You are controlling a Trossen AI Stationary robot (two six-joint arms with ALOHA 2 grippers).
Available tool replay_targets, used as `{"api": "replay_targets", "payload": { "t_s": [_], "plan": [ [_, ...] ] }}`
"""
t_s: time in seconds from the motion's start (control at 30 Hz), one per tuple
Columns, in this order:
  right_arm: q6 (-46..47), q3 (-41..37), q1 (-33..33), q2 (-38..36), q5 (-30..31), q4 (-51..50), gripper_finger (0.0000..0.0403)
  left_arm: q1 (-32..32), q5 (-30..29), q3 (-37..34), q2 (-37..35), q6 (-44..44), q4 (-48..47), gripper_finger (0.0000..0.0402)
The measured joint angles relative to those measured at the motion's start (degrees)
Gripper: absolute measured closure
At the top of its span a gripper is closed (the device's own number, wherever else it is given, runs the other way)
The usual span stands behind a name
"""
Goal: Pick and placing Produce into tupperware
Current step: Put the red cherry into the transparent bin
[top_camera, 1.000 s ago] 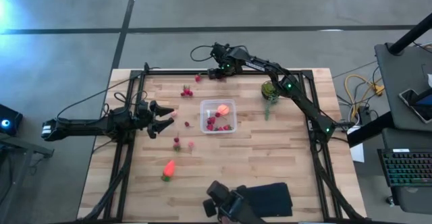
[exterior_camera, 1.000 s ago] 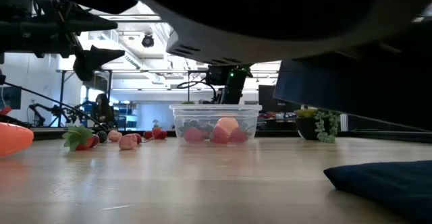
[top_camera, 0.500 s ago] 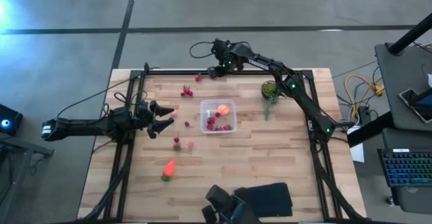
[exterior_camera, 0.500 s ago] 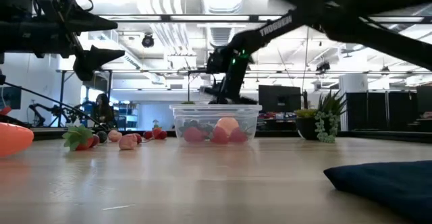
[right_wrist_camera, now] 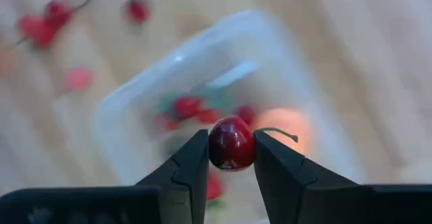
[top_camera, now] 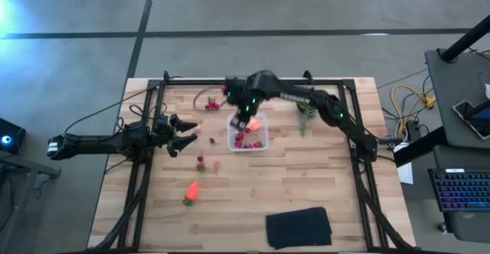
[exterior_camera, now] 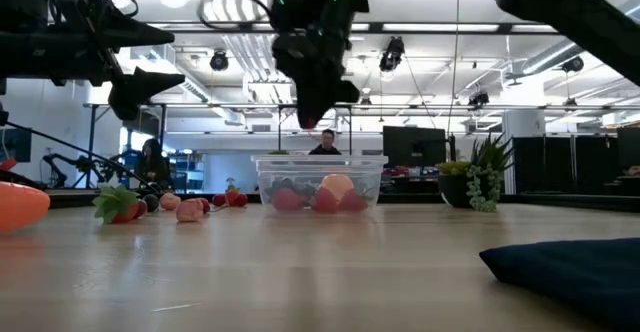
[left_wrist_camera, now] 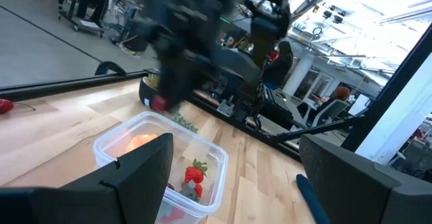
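The clear tupperware [top_camera: 246,141] stands mid-table and holds the round orange-red fruit [top_camera: 253,124] and a few red berries. My right gripper [right_wrist_camera: 231,150] hangs above it, pointing down, shut on a dark red cherry [right_wrist_camera: 231,137]; in the low view the right gripper [exterior_camera: 312,117] is well above the tupperware's rim [exterior_camera: 320,159]. More berries [top_camera: 211,102] lie on the table left of the tupperware, others [top_camera: 200,161] nearer. The orange carrot-like piece [top_camera: 191,190] lies near the front left. My left gripper [top_camera: 187,134] waits open and level, left of the tupperware. My right gripper pinches the cherry's round sides [right_wrist_camera: 217,146] between its two fingertips [right_wrist_camera: 196,158], coming from above and pointing steeply down. The cherry is lifted clear over the tupperware, and its thin stem [right_wrist_camera: 277,132] sticks out sideways.
A flat black cloth [top_camera: 298,227] lies at the near edge, right of centre. The spiky green plant [top_camera: 306,102] stands at the far right. Black frame rails [top_camera: 145,154] run along the table's left and right sides.
My right gripper has swung from the table's far edge toward the near side and risen, and it now hangs over the tupperware. A dark object at the near edge that blocked the low view has gone.
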Motion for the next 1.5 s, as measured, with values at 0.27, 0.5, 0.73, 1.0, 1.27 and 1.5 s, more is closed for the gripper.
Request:
{"api": "replay_targets", "payload": {
  "t_s": [0.27,0.5,0.73,1.0,1.27,1.5],
  "plan": [
    [1.65,-0.09,6.58,2.77,8.61,-0.1,0.0291,-0.01,0.15,0.01,-0.13,-0.11,0.27,0.0095],
    [3.31,-0.09,6.85,3.89,9.74,0.2,0.0205,-0.02,0.24,-0.01,-0.11,-6.11,0.22,0.0095],
    [4.71,1.07,3.98,3.37,10.82,1.97,0.0163,0.0,0.26,-0.01,-0.08,-7.52,0.2,0.0095],
    [14.87,0.96,-9.91,4.86,5.4,8.25,0.0178,0.0,0.28,0.01,-0.04,-7.5,0.21,0.0095],
    [11.94,1.0,-15.57,7.4,4.95,18.44,0.0183,-0.02,0.28,0.0,-0.04,-7.5,0.17,0.0095],
    [10.92,0.94,-16.37,10.58,5.08,19.17,0.0183,0.0,0.28,-0.01,-0.12,-7.48,0.16,0.0095]
  ]
}}
